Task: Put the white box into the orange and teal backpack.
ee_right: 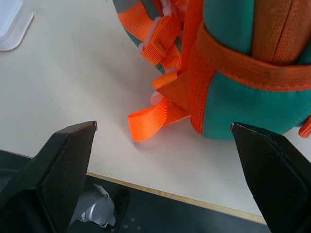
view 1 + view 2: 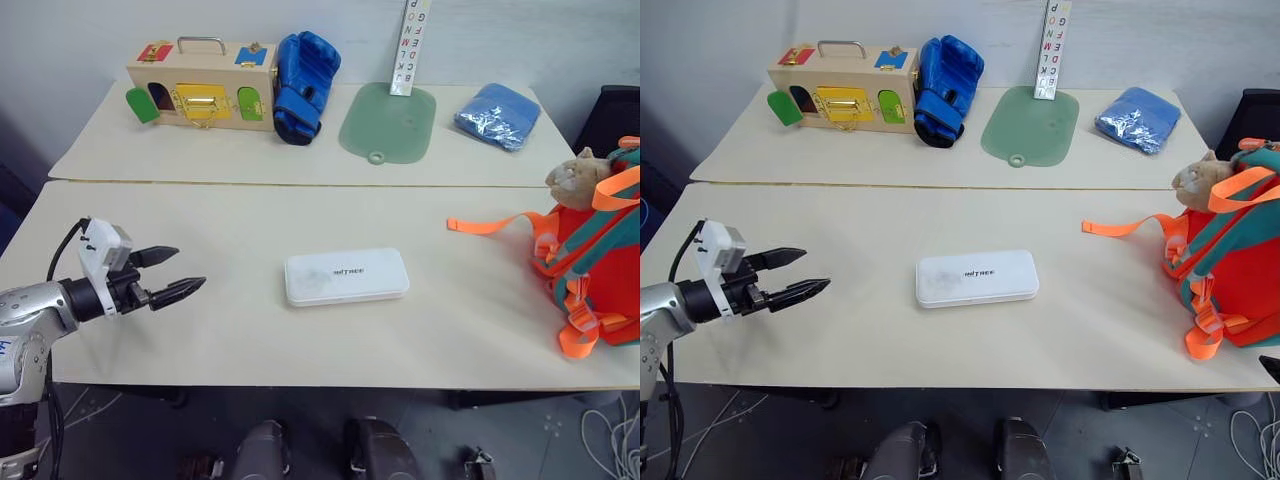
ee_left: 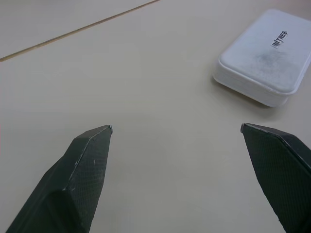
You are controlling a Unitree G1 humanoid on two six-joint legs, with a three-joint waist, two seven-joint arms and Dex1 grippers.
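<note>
The white box (image 2: 346, 276) lies flat in the middle of the near table, small dark lettering on its lid, also in the left wrist view as the white box (image 3: 265, 57). At the table's right edge stands the orange and teal backpack (image 2: 600, 260), a tan plush charm (image 2: 577, 176) on top and orange straps trailing left. My left gripper (image 2: 178, 272) hovers open over the table's left part, well left of the box, pointing toward it. The right wrist view shows my right gripper (image 1: 164, 127) open just off the table's near edge, beside the backpack's base (image 1: 243, 68) and a loose strap (image 1: 153, 121).
On the far table stand a wooden box with coloured doors (image 2: 203, 83), a blue boxing glove (image 2: 303, 85), a green mat (image 2: 387, 121), a letter strip (image 2: 411, 45) and a blue bag (image 2: 497, 115). A seam (image 2: 300, 184) joins the two tables.
</note>
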